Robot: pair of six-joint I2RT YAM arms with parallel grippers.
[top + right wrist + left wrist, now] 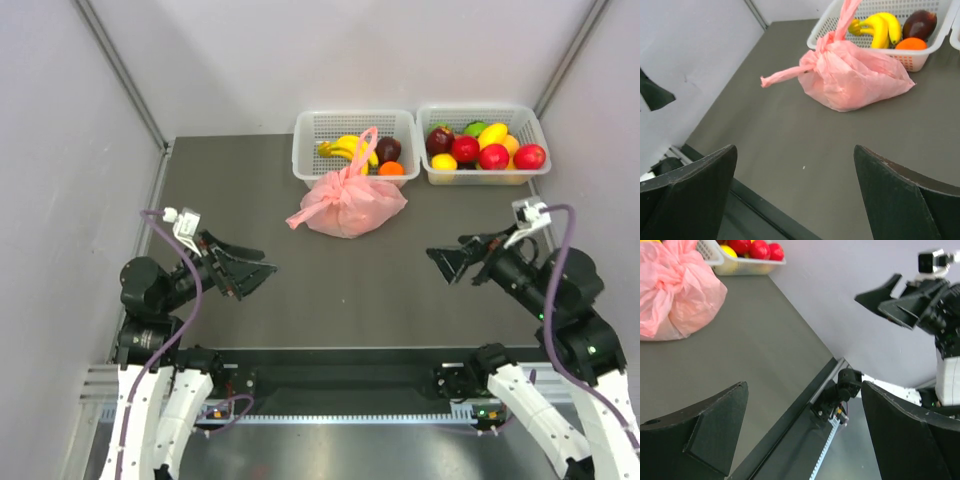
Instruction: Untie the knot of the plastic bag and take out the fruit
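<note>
Top external: I see left gripper (262,270), right gripper (441,262) spread wide, empty, touching nothing. Thin crinkly pink plastic bag (355,207) lies crosswise; knot (347,180) at far side, by white mesh basket (305,160).

There is one plastic bag (350,205), tied with one knot (347,176). Just behind the bag stand two baskets: the nearer basket (305,150) holds one banana bunch (345,148), one dark fruit (388,149) and one orange fruit (391,168). The basket further right (480,108) holds at least four red fruits (493,156).
</note>
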